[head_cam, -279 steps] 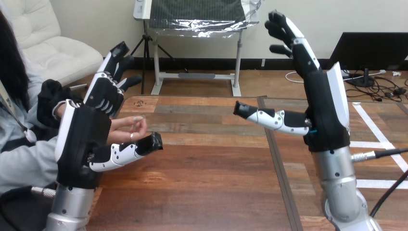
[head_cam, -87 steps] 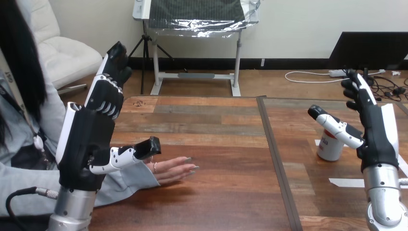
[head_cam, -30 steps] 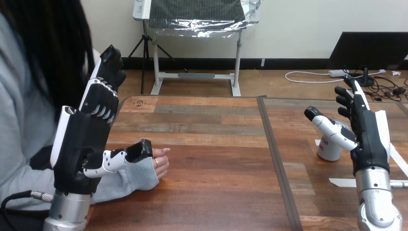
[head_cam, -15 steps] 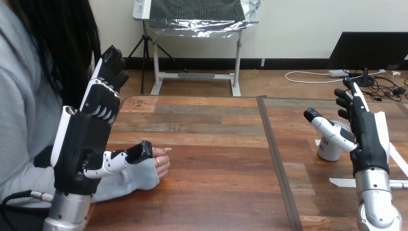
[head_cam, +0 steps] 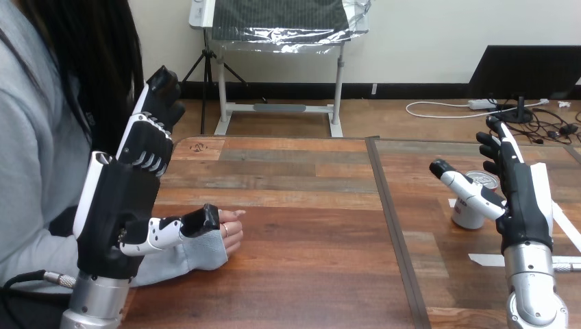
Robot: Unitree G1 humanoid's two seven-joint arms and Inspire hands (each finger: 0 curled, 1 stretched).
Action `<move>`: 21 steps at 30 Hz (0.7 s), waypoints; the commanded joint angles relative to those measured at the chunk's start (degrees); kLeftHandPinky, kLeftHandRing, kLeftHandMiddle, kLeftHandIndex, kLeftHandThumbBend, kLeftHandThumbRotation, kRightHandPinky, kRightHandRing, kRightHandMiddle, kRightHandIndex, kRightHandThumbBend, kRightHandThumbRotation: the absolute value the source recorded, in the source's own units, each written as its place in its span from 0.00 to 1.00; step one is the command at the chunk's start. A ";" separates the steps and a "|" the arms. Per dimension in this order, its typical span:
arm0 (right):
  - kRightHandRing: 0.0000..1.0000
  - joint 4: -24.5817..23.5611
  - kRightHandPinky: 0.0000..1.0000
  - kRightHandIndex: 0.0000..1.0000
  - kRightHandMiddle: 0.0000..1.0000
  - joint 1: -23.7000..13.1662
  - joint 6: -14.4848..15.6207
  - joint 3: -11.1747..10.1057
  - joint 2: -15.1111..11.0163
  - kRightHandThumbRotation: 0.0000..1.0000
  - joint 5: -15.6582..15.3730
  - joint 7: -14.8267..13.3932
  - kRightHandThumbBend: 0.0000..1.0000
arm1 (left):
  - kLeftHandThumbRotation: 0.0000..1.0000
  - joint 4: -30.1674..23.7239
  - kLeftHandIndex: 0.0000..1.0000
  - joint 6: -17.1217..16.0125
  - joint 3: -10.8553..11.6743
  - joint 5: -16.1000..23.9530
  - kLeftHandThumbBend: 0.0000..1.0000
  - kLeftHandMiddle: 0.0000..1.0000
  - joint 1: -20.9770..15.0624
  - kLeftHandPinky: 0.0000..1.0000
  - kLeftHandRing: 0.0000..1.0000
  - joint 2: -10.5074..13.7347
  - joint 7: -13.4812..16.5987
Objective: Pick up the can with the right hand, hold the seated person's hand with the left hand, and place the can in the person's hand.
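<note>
A white can with a silver top stands upright on the table at the right. My right hand is upright just beside it, open, fingers straight and thumb stretched across the can's front; I cannot tell if it touches. At the left my left hand stands upright and open, fingers pointing up and thumb pointing right. The person's hand rests loosely curled on the table, just right of my left thumb. My thumb lies over the grey sleeve at their wrist, not curled round it.
The wooden table has a dark seam running front to back between the two hands. White tape strips lie on the table near the can. The person sits at the left edge.
My right hand has moved well down and to the right, its thumb lower across the can. The person's hand, flat and stretched out 2.9 s ago, is drawn back and curled. My left hand has barely moved.
</note>
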 commanded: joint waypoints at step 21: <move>0.92 -0.51 0.90 0.96 0.91 -3.35 -0.72 0.14 -1.08 0.53 -1.37 -3.31 1.00 | 0.42 -0.63 0.98 1.54 0.82 -2.51 1.00 1.00 -1.53 0.99 1.00 1.38 -1.82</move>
